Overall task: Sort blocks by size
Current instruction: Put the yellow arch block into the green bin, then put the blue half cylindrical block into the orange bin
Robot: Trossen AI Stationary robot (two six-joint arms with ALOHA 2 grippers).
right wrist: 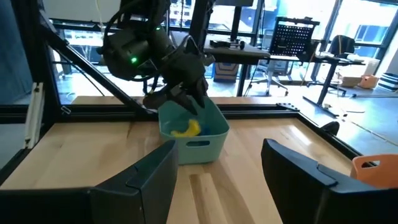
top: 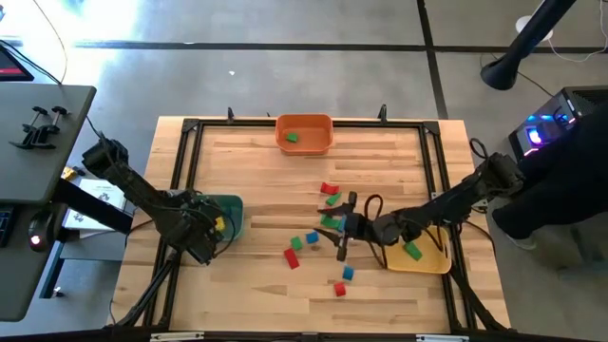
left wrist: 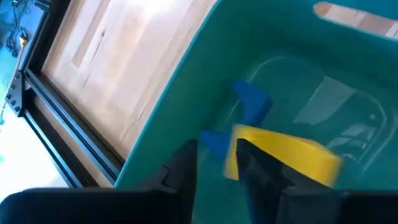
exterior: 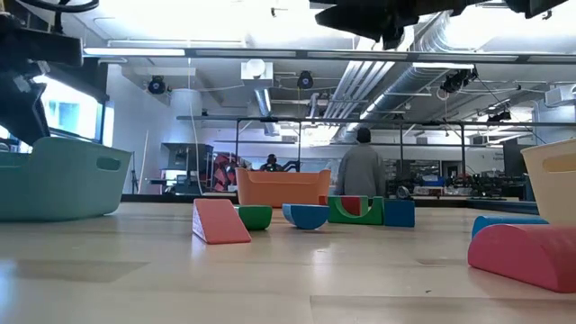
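Several small red, green and blue blocks [top: 311,237] lie scattered on the wooden table's middle. My left gripper [left wrist: 217,155] reaches slanting down into the teal bin [top: 231,204] at the table's left, fingers apart. A yellow block [left wrist: 292,155] and a blue block [left wrist: 252,102] are inside that bin, the yellow one right beside one finger. My right gripper [top: 344,223] hovers level over the scattered blocks, open and with nothing in it. One green block [top: 292,137] lies in the orange bin [top: 304,144], another [top: 412,251] in the yellow bin [top: 427,264]. My left gripper has one finger [left wrist: 258,171] in front of the yellow block's near end [left wrist: 231,155]. I cannot tell whether it touches the block. From the right wrist view the yellow block [right wrist: 186,129] appears low in the bin, below the fingers.
A black metal frame [top: 180,190] rims the table. The orange bin stands at the far edge's middle, the yellow bin at the right under my right arm. In the low view a red half-round block [exterior: 526,256] lies close by. A person [exterior: 362,166] stands far back in the room.
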